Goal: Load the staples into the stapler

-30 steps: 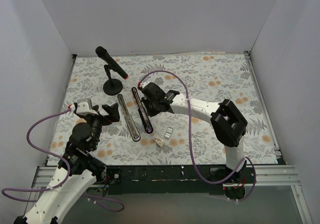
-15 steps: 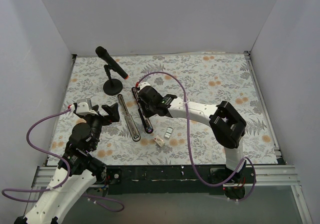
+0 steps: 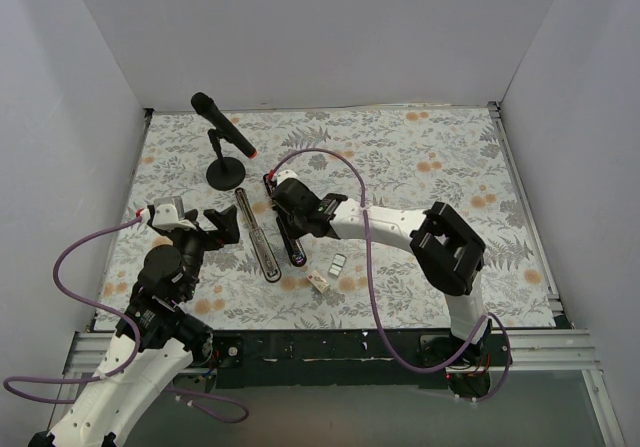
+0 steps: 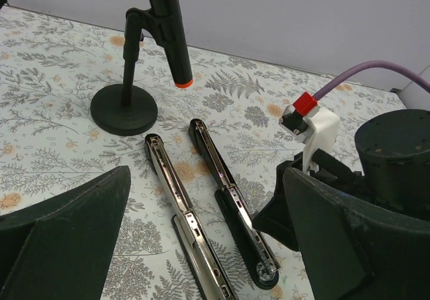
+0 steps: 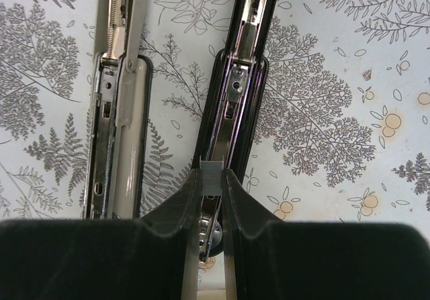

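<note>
Staples [image 5: 212,179] | we are pinching the block between fingers of right gripper [image 5: 212,187], over stapler [image 5: 243,92] | we are holding left gripper [image 3: 222,224] wide open, beside stapler

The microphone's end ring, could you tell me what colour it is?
Orange-red; the ring shows best in the left wrist view.

Stapler [image 5: 240,92] running off the right wrist view's top edge, staples [image 5: 213,177] peeking as a sliver between fingers of the right gripper [image 5: 212,187] — the rest being covered, mic [image 4: 168,25] head being cropped in the left wrist view.
</note>
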### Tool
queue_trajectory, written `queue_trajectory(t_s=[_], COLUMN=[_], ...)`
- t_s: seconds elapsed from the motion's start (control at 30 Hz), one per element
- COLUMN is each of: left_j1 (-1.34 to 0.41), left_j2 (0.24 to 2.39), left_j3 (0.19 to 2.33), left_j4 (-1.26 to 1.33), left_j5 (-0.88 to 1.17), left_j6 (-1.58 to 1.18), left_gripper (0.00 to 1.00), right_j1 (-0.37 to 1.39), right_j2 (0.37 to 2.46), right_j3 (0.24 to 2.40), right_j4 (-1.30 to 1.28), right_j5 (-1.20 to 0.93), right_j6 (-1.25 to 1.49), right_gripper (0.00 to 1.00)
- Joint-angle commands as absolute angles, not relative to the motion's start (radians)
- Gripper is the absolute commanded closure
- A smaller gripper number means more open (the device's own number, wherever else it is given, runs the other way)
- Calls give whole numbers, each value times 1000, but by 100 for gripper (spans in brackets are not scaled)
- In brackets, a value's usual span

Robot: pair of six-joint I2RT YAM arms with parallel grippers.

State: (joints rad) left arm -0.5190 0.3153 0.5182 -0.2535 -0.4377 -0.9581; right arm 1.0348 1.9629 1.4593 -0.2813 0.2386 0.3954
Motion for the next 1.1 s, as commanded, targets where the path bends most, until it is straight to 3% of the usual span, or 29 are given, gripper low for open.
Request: queue_trajectory(t_s=[0.0, 1.07], left_j1=[-512, -503], left_j2=[316, 318], left_j3=[511, 511], left_j4=[-241, -236], left_j5=[-431, -442], left_j6=[-954, -951], left_gripper=[2, 2], right_j1=[1048, 1081], right_j2=[1982, 1983], right_j3=[1467, 1479], right_j4=[-252, -213], right_j5=[314, 397], right_j6=[416, 419], right_gripper=[81, 81])
